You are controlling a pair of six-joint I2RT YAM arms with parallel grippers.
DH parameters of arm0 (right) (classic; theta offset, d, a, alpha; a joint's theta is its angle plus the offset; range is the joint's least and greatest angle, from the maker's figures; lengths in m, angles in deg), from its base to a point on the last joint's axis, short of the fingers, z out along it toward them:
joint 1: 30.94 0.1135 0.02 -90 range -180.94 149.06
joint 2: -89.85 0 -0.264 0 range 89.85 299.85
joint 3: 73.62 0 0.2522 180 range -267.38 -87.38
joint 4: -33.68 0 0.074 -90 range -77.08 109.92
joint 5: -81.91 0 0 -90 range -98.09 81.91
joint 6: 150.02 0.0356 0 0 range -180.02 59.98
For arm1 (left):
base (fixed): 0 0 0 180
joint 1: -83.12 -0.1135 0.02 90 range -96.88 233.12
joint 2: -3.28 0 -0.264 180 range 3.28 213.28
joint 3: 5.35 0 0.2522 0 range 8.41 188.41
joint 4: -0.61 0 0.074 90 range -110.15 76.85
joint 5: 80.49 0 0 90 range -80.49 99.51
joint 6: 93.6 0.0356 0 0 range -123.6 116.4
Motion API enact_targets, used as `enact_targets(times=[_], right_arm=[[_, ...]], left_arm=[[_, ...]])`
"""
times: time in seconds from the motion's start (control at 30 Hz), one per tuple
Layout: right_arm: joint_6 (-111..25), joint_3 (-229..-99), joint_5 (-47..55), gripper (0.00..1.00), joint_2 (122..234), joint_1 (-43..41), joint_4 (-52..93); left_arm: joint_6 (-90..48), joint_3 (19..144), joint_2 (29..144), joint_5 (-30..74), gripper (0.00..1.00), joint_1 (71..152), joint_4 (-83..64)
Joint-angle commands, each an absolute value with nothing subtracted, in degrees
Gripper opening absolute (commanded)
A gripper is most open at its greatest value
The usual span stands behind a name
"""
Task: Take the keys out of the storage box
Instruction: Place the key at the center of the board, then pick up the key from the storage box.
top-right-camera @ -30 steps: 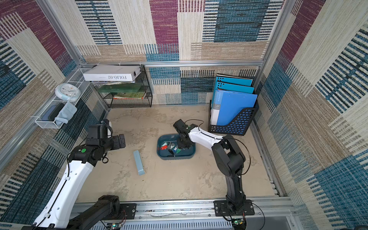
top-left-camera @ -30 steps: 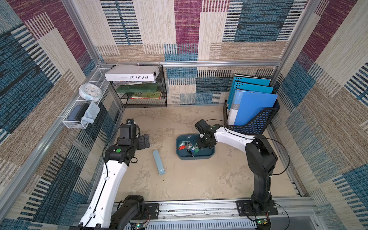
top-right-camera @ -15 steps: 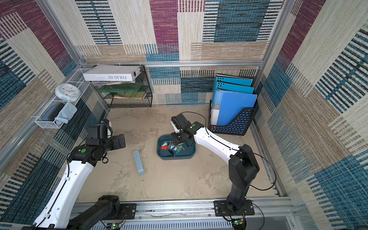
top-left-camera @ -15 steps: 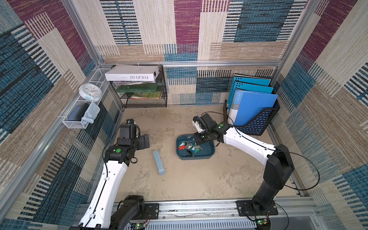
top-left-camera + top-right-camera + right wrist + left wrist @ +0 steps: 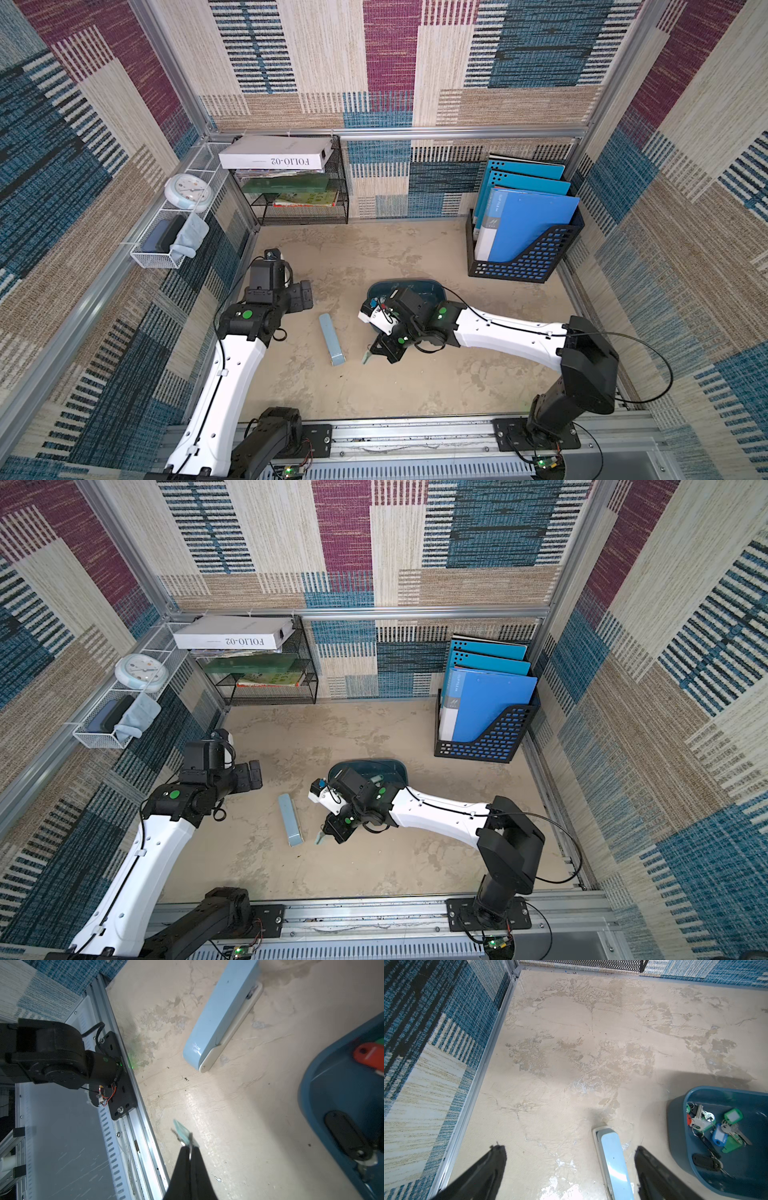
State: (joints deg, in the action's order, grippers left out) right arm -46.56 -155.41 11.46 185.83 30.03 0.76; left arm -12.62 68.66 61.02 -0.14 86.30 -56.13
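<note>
Right gripper [image 5: 190, 1148]: jaws closed tight on one pale teal key tag [image 5: 182, 1132], held outside the storage box [image 5: 419, 284], low over bare floor between the box's near rim and the pale blue stapler [image 5: 331, 338], with the front rail [image 5: 149, 1142] close by. Other keys [image 5: 716, 1128]: heaped at one end of the box, mid-floor. Left gripper [image 5: 569, 1157]: jaws spread wide and empty, with open floor ahead to the wall rail [image 5: 479, 1076].

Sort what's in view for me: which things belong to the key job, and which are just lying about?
Job: storage box, keys inside it, teal-tagged key pinched in right gripper.
Lying about: pale blue stapler, file holder, wire basket, clock.
</note>
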Motion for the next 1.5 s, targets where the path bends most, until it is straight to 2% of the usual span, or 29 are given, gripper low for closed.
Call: enact_targets(times=[0.0,0.53,0.73,0.87,1.0,1.23,1.37,1.47], right_arm=[[-44.7,-154.3,12.2,0.00,187.7,30.8,4.9],[-43.0,-151.4,4.2,0.00,194.6,30.7,2.9],[-43.0,-152.7,1.8,0.06,196.6,30.5,2.5],[-43.5,-153.9,0.9,0.13,197.2,30.5,0.8],[-44.6,-155.1,0.5,0.37,196.0,30.5,-1.4],[-46.3,-160.8,-3.5,0.37,190.3,30.6,-7.9],[-40.8,-161.9,-16.7,0.51,185.9,29.5,-10.4],[-38.3,-162.1,-16.9,0.55,186.7,24.7,-10.9]], left_arm=[[-12.7,68.4,61.0,0.1,0.99,86.2,-55.9],[-12.7,68.4,61.0,0.2,0.99,86.2,-56.0],[-12.7,68.4,60.9,0.2,0.99,86.2,-56.0],[-12.7,68.4,61.0,0.1,0.99,86.3,-56.0],[-12.7,68.3,60.9,0.1,0.99,86.2,-56.0],[-12.7,68.4,60.9,0.2,0.99,86.2,-56.0],[-12.7,68.4,60.9,0.4,0.99,86.3,-56.0],[-12.7,68.4,60.9,1.0,0.99,86.2,-56.0]])
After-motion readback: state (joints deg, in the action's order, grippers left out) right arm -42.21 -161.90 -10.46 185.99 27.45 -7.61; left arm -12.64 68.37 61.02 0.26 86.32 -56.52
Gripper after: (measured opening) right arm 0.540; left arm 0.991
